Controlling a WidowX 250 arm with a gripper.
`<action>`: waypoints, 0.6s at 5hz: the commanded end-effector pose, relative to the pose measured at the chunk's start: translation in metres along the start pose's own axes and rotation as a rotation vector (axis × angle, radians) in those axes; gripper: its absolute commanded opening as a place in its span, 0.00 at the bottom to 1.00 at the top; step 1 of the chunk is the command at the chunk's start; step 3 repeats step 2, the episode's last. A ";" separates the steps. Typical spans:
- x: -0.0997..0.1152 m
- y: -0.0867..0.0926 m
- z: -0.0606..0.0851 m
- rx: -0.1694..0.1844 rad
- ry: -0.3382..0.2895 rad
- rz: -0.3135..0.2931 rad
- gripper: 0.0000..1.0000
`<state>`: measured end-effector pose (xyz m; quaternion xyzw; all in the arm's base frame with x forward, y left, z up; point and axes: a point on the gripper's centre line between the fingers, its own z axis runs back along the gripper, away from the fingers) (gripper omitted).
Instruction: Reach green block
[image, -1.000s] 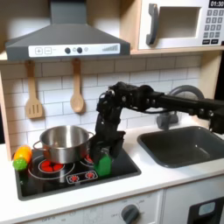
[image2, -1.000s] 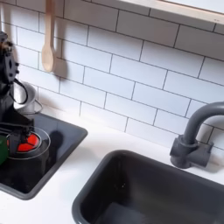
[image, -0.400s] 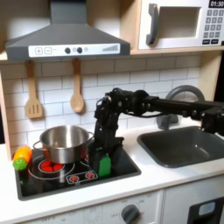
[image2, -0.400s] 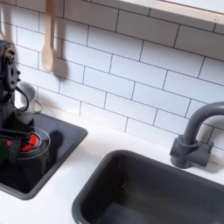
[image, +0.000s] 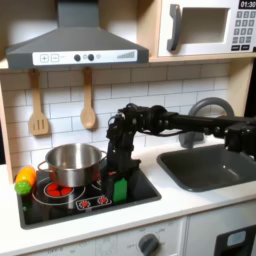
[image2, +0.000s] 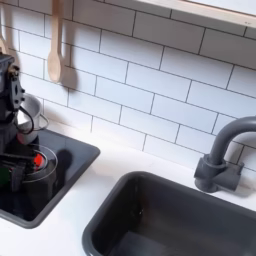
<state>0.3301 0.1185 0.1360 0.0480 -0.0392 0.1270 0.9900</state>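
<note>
The green block (image: 120, 188) stands upright on the black stove (image: 140, 195) in the first exterior view, at the front right of the steel pot (image: 72, 163) and near the stove's front edge. The arm (image: 190, 122) stretches in from that view's right, bends down, and has lowered the end effector (image: 118, 176) around the block, with the block between the fingers. The dark fingers blur into the stove top, but they are spread wide; whether they have any hold on the block cannot be told. In the second exterior view the arm's lower part (image2: 10, 95) stands at the left edge over the stove, but the block is not clear there.

The reach looks almost finished. The main risk is a close that is slightly off centre: a finger pressing on the block unevenly could tip it or push it. The pot is just beside the wrist, so a sideways correction toward the first exterior view's left could knock the pot. The green and orange toy vegetable (image: 24, 181) sits well apart, beyond the pot, and should not interfere.
</note>
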 end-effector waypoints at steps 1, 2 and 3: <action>0.002 0.000 0.000 0.000 -0.002 -0.017 1.00; 0.002 0.000 0.000 0.000 0.000 -0.015 1.00; 0.002 0.000 0.000 0.000 0.000 -0.015 1.00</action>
